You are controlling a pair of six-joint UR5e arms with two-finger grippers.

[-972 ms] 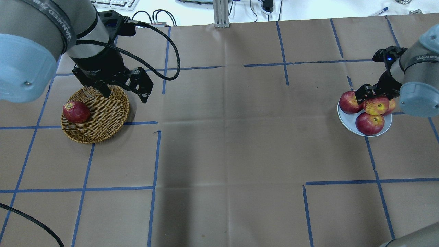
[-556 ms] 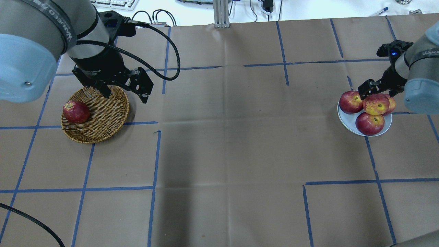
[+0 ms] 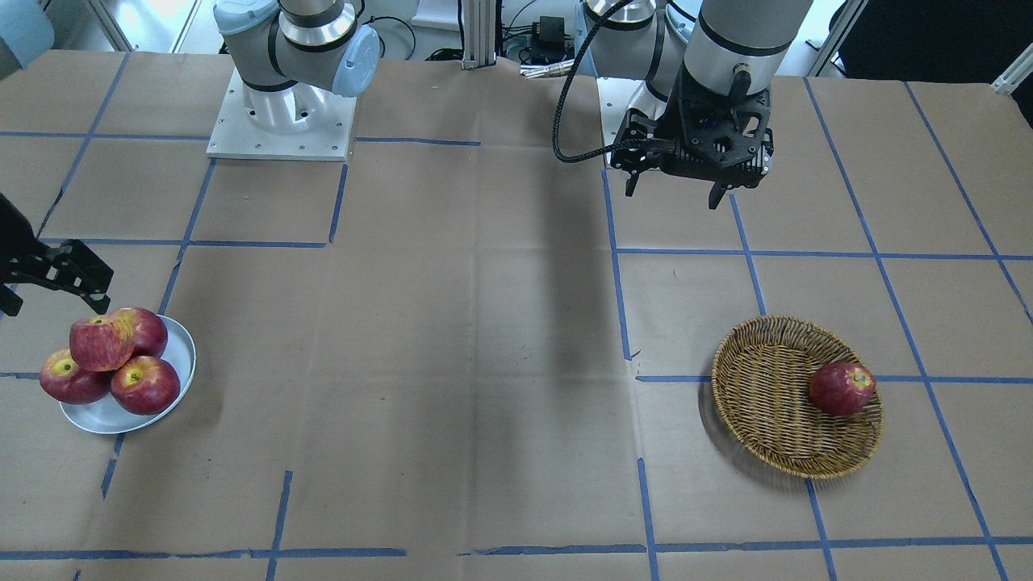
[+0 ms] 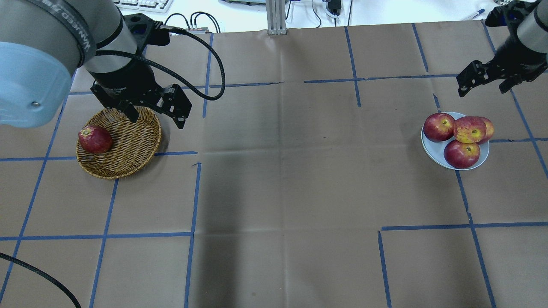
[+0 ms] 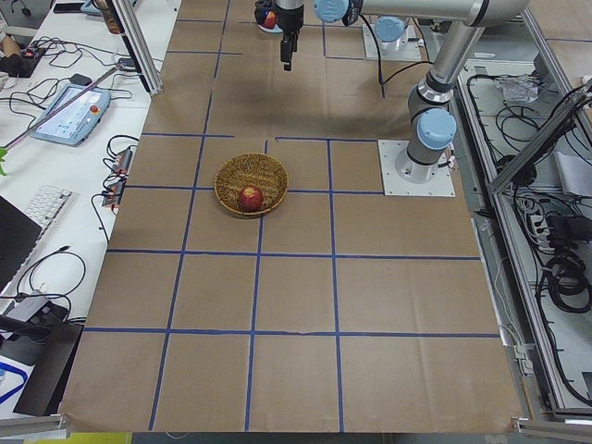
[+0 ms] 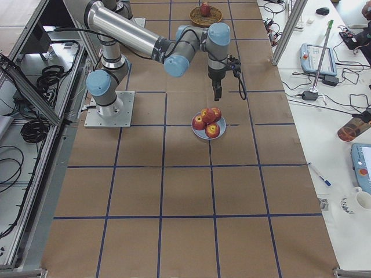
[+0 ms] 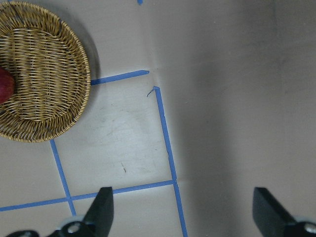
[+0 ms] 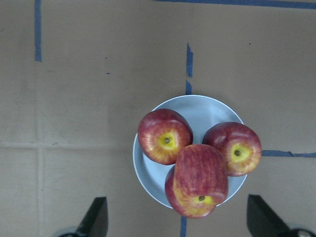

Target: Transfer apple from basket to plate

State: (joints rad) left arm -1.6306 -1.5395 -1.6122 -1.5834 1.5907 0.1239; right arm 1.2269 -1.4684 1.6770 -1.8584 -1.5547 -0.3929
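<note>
Pinkish-red with pale streaks, the apple (image 4: 469, 129) is on the plate (image 4: 432, 149), not flat on it but perched on top of 3 darker apples (image 4: 461, 154) that fill most of the dish. In the right wrist view it leans on its side, its yellow hollow turned toward the plate's edge.

That perch looks like the main risk. The apple rests only on rounded, glossy fruit, so a knock to the plate, or a shift in the apples below, could roll it over the shallow rim and onto the paper-covered table (image 4: 278, 171). A lowering arm could also clip it, since it is the highest thing in the pile.

The right gripper (image 4: 481, 87) hangs raised above the plate, clear of every apple, with its jaws spread wide and nothing between them. In its wrist view the 2 fingers (image 8: 98, 217) stand either side of the plate, and the apple lies below and between them, nearer the right one.

The left gripper (image 4: 157, 119) is equally wide open and empty, and hovers over the table beside the basket, well apart from the plate. 1 dark apple (image 4: 95, 139) lies in the basket, so another transfer may be due, and the crowded plate would make that one harder to seat.
</note>
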